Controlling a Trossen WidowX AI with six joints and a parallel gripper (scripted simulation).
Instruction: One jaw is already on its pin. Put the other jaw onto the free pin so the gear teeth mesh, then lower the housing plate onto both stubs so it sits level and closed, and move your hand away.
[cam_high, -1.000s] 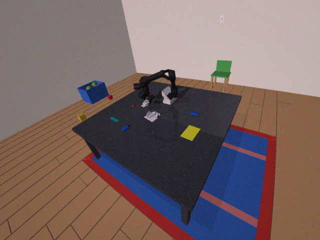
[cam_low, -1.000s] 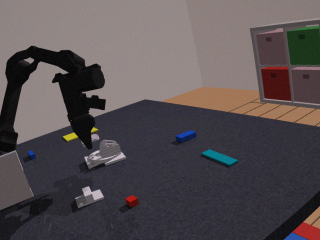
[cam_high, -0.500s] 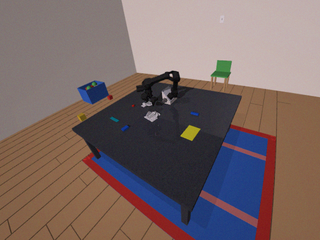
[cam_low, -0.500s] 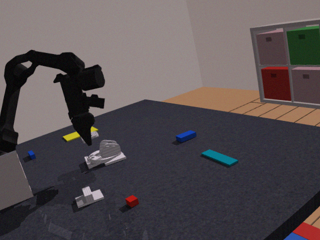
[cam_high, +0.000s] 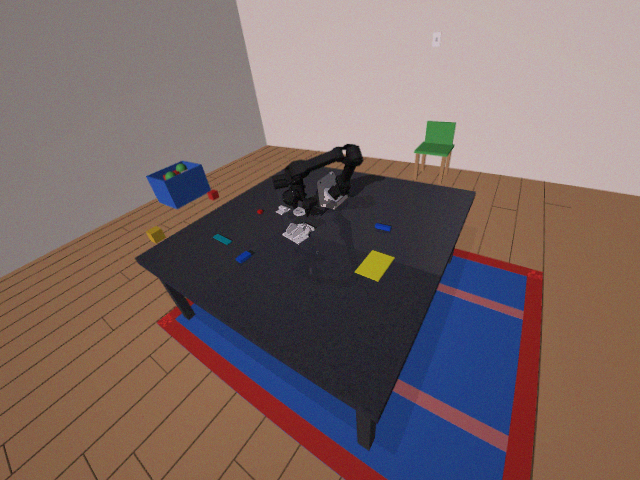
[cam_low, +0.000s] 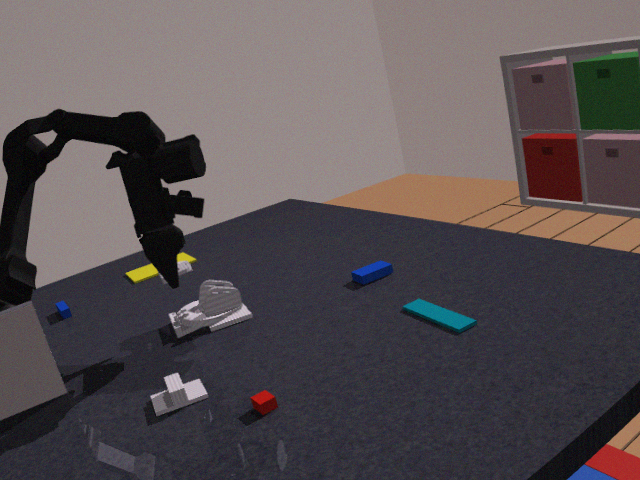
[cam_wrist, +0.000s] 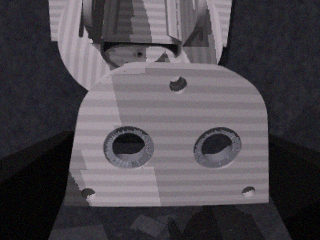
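My gripper is shut on the pale grey housing plate, which spans the fingers, with two large ringed holes and three small ones. In the exterior view the near finger hides most of the plate. It hangs above the table, clear of the white jaw assembly. The assembly lies on the table with a ridged part standing up. In the wrist view the plate's rounded edge overlaps its near part. The pins and gear teeth are hidden or too small to tell whether they mesh.
A small white stand and a red cube lie near the arm. A pale panel stands beside it. Blue blocks, a teal strip and a yellow sheet lie farther off.
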